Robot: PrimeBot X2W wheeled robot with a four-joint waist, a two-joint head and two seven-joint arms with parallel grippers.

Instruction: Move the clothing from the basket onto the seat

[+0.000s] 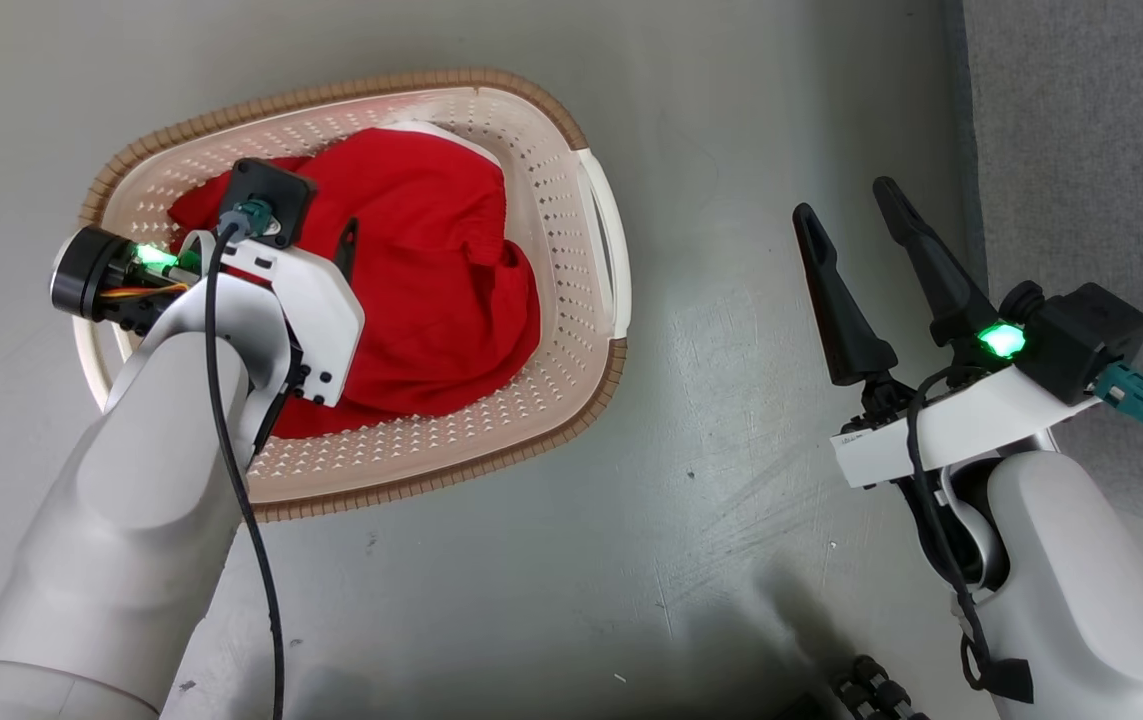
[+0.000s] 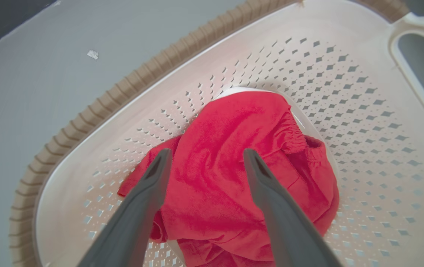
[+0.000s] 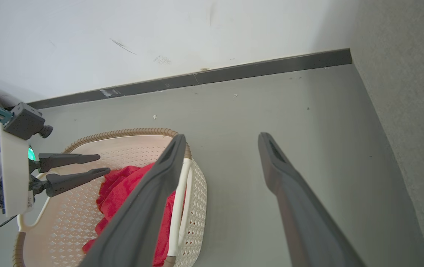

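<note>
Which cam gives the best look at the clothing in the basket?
Left wrist view: the clothing sits centred and close, folds and gathered hem clear. Head view shows it in the basket, partly covered by the left arm. Right wrist view catches part, behind a finger and the basket's handle.

I see my arms: smooth pale-grey rounded forearm shells | wrists: flat white mounting plates, boxy black cameras, glowing green lamps, teal cable plug | thin black cable | left gripper, right gripper: long dark tapered fingers

Cream basket on grey floor
</note>
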